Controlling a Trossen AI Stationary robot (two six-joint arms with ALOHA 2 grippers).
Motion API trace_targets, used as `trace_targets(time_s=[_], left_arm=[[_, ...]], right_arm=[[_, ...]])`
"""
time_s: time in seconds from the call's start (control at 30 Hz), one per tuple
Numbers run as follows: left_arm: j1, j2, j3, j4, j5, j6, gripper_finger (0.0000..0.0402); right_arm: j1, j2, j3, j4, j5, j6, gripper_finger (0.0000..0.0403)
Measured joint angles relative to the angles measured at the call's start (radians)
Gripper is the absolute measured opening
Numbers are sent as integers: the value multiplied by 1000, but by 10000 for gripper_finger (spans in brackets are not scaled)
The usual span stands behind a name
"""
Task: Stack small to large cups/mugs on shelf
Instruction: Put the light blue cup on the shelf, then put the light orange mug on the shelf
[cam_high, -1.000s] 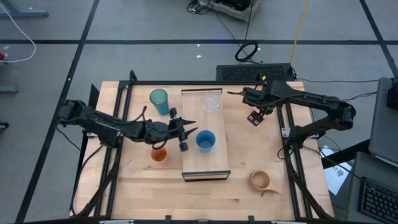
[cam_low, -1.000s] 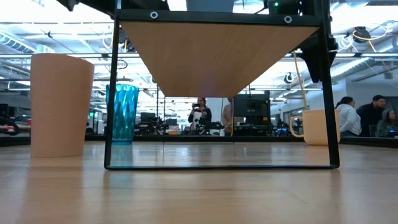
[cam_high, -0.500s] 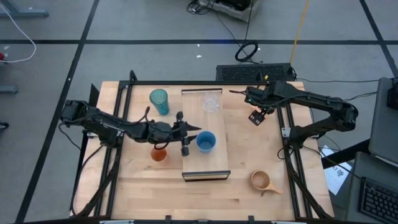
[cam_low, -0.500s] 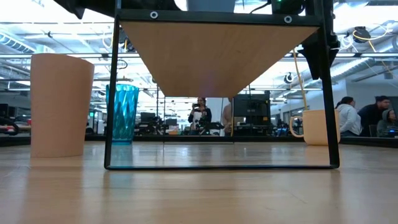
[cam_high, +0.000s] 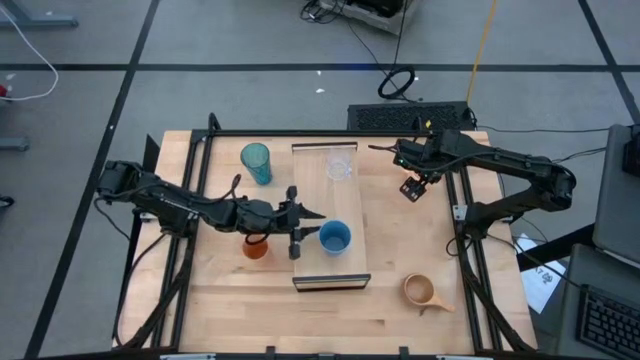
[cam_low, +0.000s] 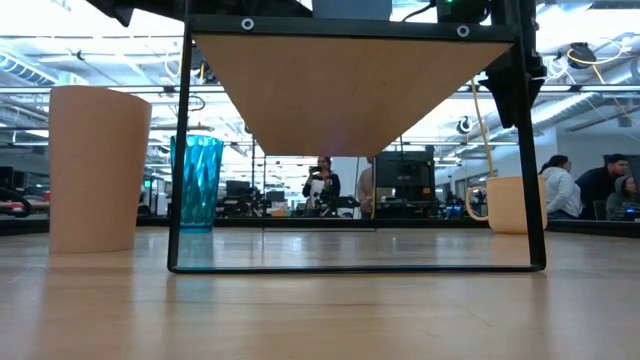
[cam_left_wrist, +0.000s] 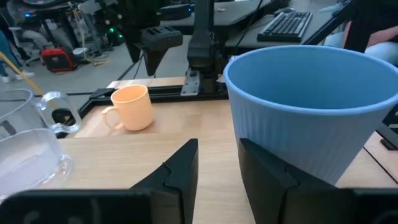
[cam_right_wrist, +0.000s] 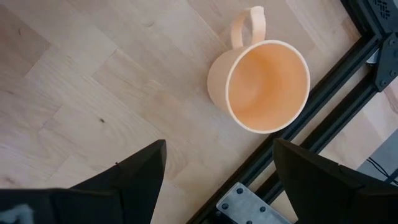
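The blue cup (cam_high: 335, 237) (cam_left_wrist: 311, 112) stands upright on the light-wood shelf (cam_high: 330, 270), and the clear glass cup (cam_high: 339, 166) stands at the shelf's far end. My left gripper (cam_high: 308, 226) (cam_left_wrist: 218, 163) is level at the blue cup's left side, open by a narrow gap. On the table stand the small orange cup (cam_high: 256, 248), the teal tumbler (cam_high: 256, 161) and the tan handled mug (cam_high: 420, 291). My right gripper (cam_high: 410, 188) (cam_right_wrist: 219, 149) hovers open above the orange handled mug (cam_right_wrist: 264, 84) (cam_left_wrist: 130, 107). My left gripper comes level from the table's left. One finger (cam_left_wrist: 261, 168) lies against the blue cup's outer side wall (cam_left_wrist: 292, 146), low on the side facing the arm; the other finger stands free. No finger is inside the cup. The cup stays upright on the shelf.
Black frame rails (cam_high: 455, 215) run along the table's left, right and far sides. The shelf (cam_low: 350, 90) is raised on a thin black frame. Bare tabletop lies right of the shelf and along the near edge. People sit in the room beyond the table.
My left gripper has moved toward the table's near edge and a little to the right. The blue cup has slid with it along the shelf toward the near end, still upright.
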Motion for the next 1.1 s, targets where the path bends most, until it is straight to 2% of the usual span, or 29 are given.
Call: trace_targets(time_s=[0.4,0.77,1.1], left_arm=[[-1,-6,0,4,62,11,117],[-17,-245,1,-349,-26,21,118],[-136,-406,1,-603,-173,-8,118]], right_arm=[[0,1,0,45,-3,-26,285],[-57,95,1,56,-11,-80,285],[-124,163,-46,86,-3,-108,285]])
